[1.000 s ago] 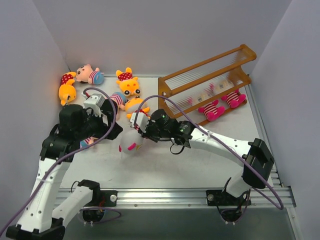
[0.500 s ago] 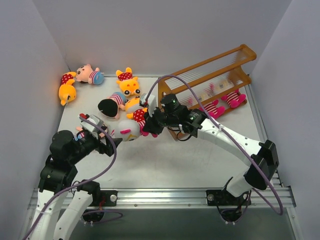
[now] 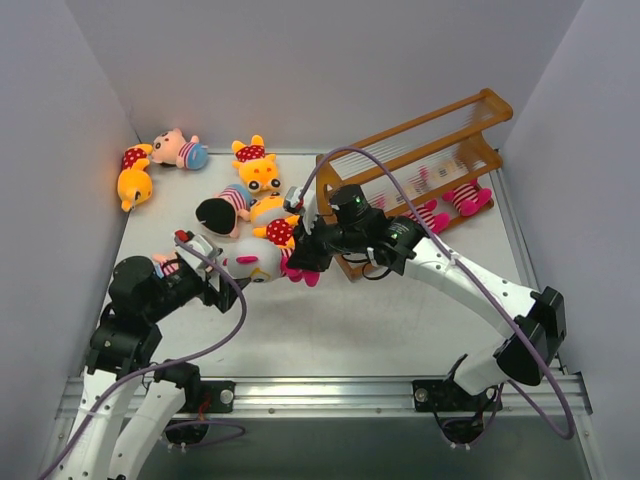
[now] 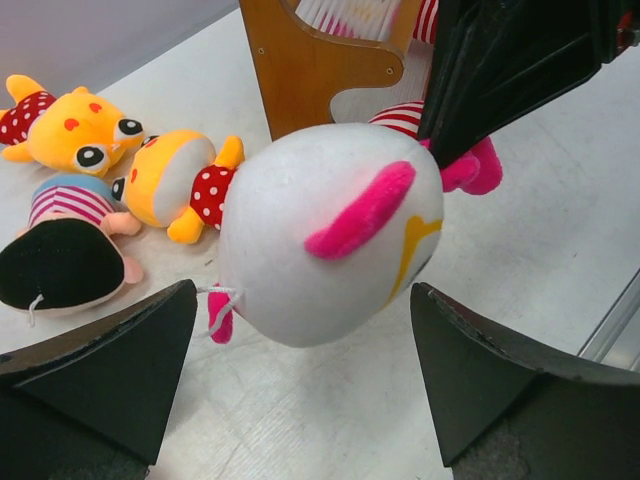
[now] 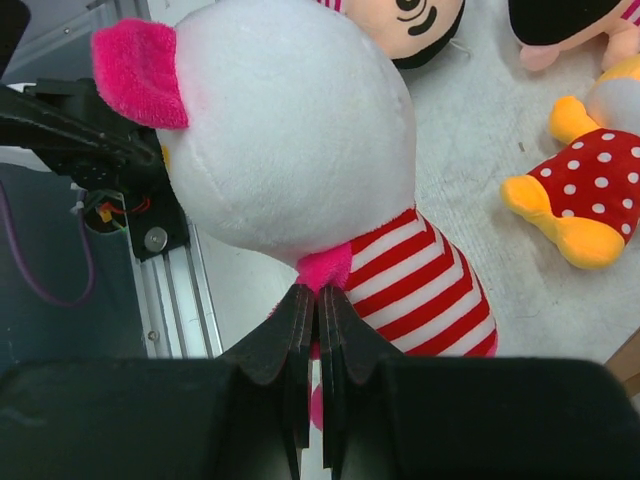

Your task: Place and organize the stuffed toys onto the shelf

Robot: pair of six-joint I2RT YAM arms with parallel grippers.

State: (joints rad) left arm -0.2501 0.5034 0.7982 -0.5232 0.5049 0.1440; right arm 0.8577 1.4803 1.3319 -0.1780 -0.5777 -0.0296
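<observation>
DESK: Pale tabletop (image 3: 400, 330), white walls on three sides. What lies left of the shelf (image 3: 333, 172)?

PHOTOGRAPHER: Farthest from the shelf, a yellow bear (image 3: 133, 185) and a peach-faced boy (image 3: 178, 150) lie by the back wall. Closer to the shelf are a second bear (image 3: 258, 172) and a black-haired boy (image 3: 218, 212). The left gripper (image 3: 222, 283), well left of the shelf, has its jaws spread wide, flanking a doll's head without touching it.

DESK: Who holds that doll?

PHOTOGRAPHER: The right gripper (image 5: 317, 295). Its fingers are pinched tight on a magenta fold at the neck of the white-faced doll (image 3: 255, 262), which is held up just left of the shelf's near end.

DESK: And on the shelf?

PHOTOGRAPHER: Two magenta-limbed striped dolls (image 3: 425, 218) lie at its lowest tier.

DESK: How will the held one handle?

PHOTOGRAPHER: Probably light and squashy. The big head overhangs the pinch, so it may swing. The striped torso looks the surer hold. Thin rods could let the limbs slip through.
</observation>
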